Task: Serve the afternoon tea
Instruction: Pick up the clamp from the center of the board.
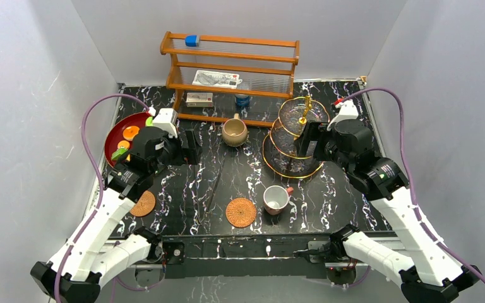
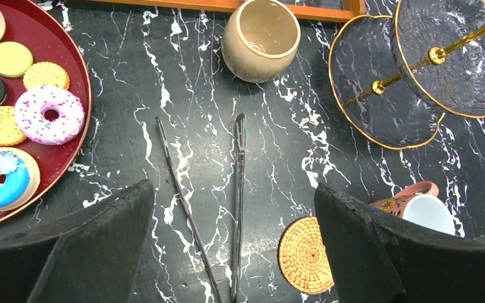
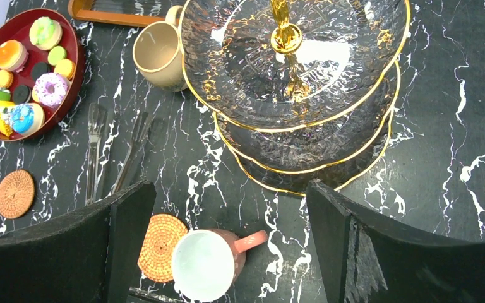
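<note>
Toy pastries (image 1: pixel 128 132) lie on a red tray (image 1: pixel 111 134) at the left; donuts (image 2: pixel 49 113) show in the left wrist view. The tan mug (image 1: pixel 234 132) stands mid-table beside the gold-rimmed tiered glass stand (image 1: pixel 293 136), whose tiers are bare. The white red-handled cup (image 1: pixel 276 199) sits on the table next to one woven coaster (image 1: pixel 240 212); the other coaster (image 1: pixel 143 203) lies near the left arm. My left gripper (image 2: pixel 232 188) hangs open above metal tongs (image 2: pixel 239 164). My right gripper (image 3: pixel 230 186) is open too, above the cup (image 3: pixel 205 262), beside the stand (image 3: pixel 297 76).
A wooden rack (image 1: pixel 230 69) with boxes and a can stands along the back edge, just behind the mug. White walls close in the left, right and back sides. The tongs (image 1: pixel 215 183) lie on the dark marble top between the tray and the cup.
</note>
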`<state>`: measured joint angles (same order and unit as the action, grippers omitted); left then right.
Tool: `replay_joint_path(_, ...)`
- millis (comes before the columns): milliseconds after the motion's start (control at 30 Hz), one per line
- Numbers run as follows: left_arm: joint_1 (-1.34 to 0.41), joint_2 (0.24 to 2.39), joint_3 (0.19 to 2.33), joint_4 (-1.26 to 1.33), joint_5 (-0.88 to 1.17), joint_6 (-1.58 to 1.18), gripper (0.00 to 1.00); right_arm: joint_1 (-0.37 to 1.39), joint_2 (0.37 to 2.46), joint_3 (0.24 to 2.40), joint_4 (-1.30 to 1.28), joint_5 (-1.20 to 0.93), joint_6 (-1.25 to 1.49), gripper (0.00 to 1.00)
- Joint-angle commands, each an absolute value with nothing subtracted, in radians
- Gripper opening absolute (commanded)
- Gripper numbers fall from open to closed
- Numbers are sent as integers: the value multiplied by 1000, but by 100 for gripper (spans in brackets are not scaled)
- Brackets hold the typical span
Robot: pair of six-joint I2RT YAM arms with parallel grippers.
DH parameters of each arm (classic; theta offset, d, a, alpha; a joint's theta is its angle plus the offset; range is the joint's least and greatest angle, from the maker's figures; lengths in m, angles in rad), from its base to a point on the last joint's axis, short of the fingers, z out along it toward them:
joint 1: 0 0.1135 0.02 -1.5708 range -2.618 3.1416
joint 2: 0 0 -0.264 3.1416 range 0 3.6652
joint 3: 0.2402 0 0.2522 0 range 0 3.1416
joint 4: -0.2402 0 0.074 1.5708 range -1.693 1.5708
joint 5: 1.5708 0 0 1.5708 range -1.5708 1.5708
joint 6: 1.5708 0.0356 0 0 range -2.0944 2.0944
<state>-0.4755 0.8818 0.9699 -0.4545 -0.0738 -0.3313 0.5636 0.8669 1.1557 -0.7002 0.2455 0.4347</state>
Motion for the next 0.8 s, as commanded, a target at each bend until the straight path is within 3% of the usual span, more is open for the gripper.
replay_joint_path(0, -480, 863, 1020, -476, -103, -320, 95, 568, 861, 1146, -654, 275, 445, 99)
replay_joint_path(433, -480, 986, 1074, -632, -112, -379, 95, 569, 865, 1156, -641, 273, 433, 99)
replay_joint_path(767, -482, 1137, 1018, -670, 38, -449, 91, 569, 784, 1126, -568, 215, 426, 99)
